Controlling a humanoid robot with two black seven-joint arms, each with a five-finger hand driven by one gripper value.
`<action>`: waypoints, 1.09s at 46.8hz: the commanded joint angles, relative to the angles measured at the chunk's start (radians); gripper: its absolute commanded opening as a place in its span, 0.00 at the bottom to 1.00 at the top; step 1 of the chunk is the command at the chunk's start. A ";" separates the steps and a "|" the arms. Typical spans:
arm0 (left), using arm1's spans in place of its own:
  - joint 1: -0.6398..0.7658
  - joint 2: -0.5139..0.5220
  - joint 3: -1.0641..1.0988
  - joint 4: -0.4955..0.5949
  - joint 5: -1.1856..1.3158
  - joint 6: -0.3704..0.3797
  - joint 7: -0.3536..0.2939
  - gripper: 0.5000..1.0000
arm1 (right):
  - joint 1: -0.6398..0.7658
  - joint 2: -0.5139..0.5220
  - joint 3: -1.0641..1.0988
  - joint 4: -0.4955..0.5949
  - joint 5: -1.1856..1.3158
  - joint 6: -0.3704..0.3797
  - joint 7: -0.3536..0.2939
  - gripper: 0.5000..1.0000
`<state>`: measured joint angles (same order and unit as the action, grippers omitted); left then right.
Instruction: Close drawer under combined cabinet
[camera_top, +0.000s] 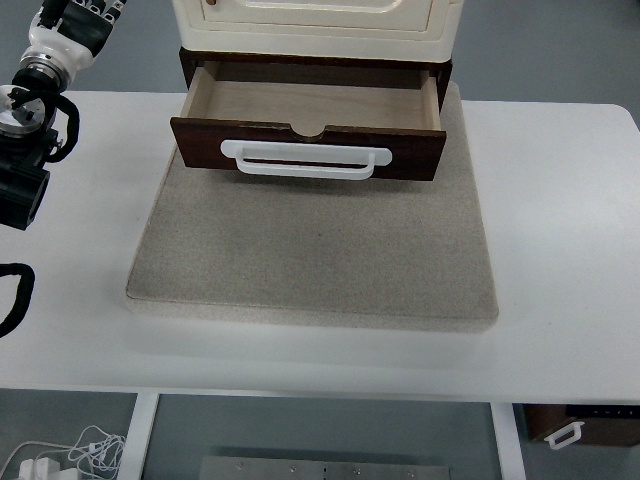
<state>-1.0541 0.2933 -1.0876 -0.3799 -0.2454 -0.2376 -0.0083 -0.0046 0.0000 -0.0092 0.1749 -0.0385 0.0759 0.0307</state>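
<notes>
White table (560, 220): drawer (308, 140) open; left hand (75, 20) perhaps raised.

The left arm (30, 120) comes in at the left edge and runs up toward the upper left corner of the frame. Its black forearm block sits lowest, a silver wrist joint above it, then a white segment. The left hand (85, 12) is cut off by the top edge at the upper left, so only its dark base shows and its fingers cannot be made out. A black cable loops beside the wrist.
</notes>
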 joint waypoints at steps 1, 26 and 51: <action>-0.009 0.010 0.000 0.001 0.001 -0.015 -0.001 1.00 | 0.000 0.000 0.000 0.000 0.000 -0.001 0.000 0.90; -0.165 0.126 0.002 -0.005 0.159 -0.140 -0.022 1.00 | 0.000 0.000 0.000 0.000 0.000 0.001 0.000 0.90; -0.201 0.271 0.018 -0.410 0.293 -0.204 -0.059 1.00 | 0.000 0.000 0.000 0.000 0.000 0.001 0.000 0.90</action>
<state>-1.2563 0.5485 -1.0716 -0.7290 0.0176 -0.4407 -0.0675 -0.0046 0.0000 -0.0092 0.1749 -0.0384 0.0755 0.0307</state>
